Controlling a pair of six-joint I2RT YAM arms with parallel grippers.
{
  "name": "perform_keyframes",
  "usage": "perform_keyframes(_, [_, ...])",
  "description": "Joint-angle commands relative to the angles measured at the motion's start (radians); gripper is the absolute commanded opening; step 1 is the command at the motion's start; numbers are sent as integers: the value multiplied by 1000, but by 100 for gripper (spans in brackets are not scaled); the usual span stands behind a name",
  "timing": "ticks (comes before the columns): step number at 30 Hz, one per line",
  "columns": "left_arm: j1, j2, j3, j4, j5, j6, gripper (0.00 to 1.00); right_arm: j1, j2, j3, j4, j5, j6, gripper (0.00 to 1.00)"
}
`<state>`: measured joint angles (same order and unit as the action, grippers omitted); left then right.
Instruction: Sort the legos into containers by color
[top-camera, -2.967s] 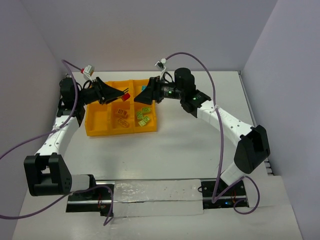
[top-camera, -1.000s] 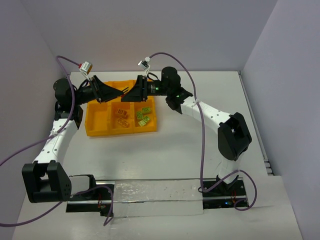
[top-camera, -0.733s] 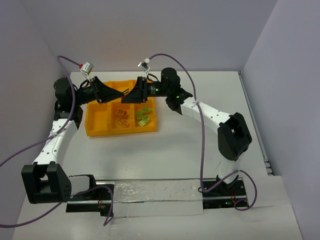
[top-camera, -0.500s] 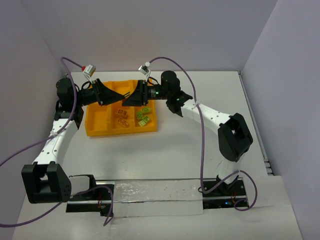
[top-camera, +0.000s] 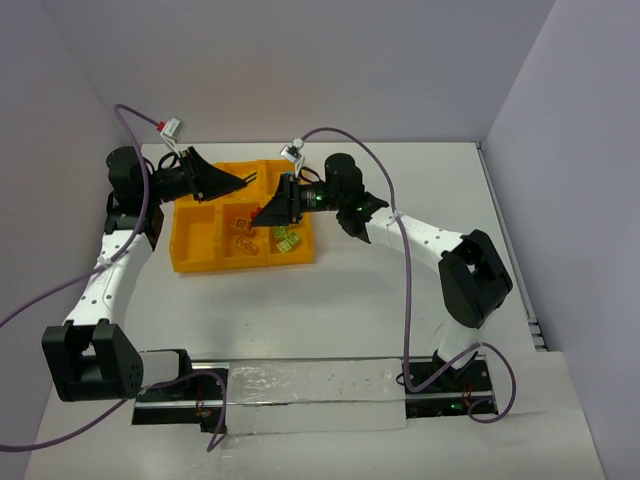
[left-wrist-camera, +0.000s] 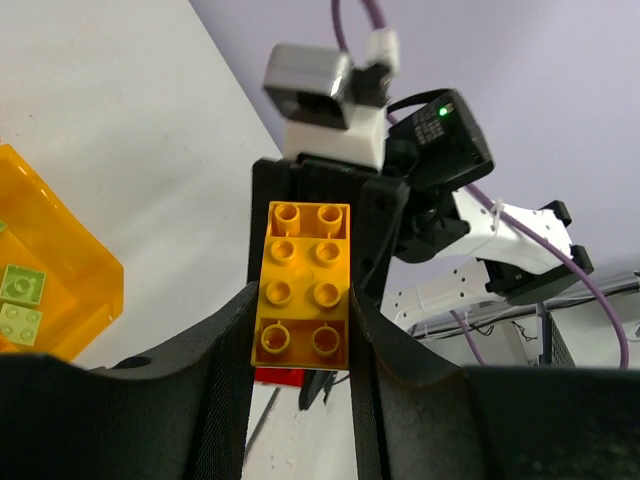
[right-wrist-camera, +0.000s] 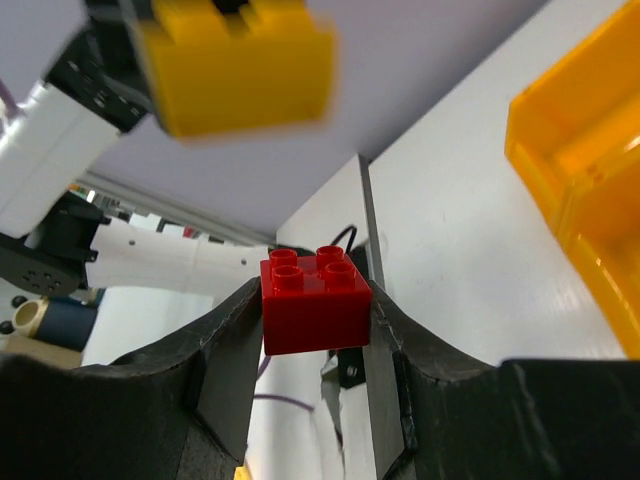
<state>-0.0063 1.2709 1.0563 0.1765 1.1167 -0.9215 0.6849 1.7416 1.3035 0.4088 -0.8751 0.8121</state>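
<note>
We see two arms over the far part of the white table (top-camera: 350, 300). The left arm (top-camera: 105, 280) goes up along the left side. At the far end it bends and points to the right. The left gripper (top-camera: 244, 180) hangs over the back row of the tray (top-camera: 240, 266). Its fingers (left-wrist-camera: 225, 370) are squeezed tight on a yellow brick (left-wrist-camera: 303, 285). The studs of this brick face the wrist camera.

The right arm (top-camera: 425, 235) comes up from the right side. It bends at its big black elbow and stretches left, out over the tray. The right gripper (top-camera: 260, 211) points left and a bit down. Its fingers (right-wrist-camera: 225, 370) pinch a red brick (right-wrist-camera: 315, 305) from both sides, with the studs on top. From above, the red brick shows over the middle of the tray.

The two grippers point at each other. They are near but do not touch. In the right wrist view the yellow brick is up above the red brick, with a gap between them.

In the tray, green bricks (top-camera: 286, 238) lie in the near right box. More yellow bricks (top-camera: 243, 236) lie in the near middle box.
</note>
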Motion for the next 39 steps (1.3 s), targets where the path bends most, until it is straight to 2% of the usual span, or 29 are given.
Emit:
perform_keyframes(1, [3, 11, 70, 52, -20, -10, 0, 9, -24, -32, 77, -66, 29, 0])
perform_keyframes(4, [18, 18, 94, 28, -29, 2, 0, 10, -24, -35, 62, -62, 20, 0])
perform_keyframes(8, [63, 9, 165, -149, -120, 79, 0, 17, -14, 31, -139, 39, -94, 0])
perform_keyframes(10, [101, 2, 230, -329, -269, 129, 0, 31, 13, 111, -300, 164, -186, 0])
perform_keyframes(13, [121, -7, 348, -569, -521, 199, 0, 56, 86, 234, -421, 313, -238, 0])
perform_keyframes(18, [130, -64, 454, -666, -655, 208, 0, 95, 229, 421, -513, 429, -259, 0])
perform_keyframes(24, [132, -112, 549, -721, -711, 217, 0, 157, 458, 777, -667, 496, -299, 0])
perform_keyframes(26, [133, -119, 586, -748, -708, 226, 0, 178, 583, 916, -718, 512, -304, 0])
perform_keyframes(29, [134, -120, 597, -764, -693, 230, 0, 191, 682, 1056, -740, 521, -295, 0])
perform_keyframes(39, [134, -145, 569, -780, -672, 246, 0, 213, 829, 1178, -652, 518, -253, 1])
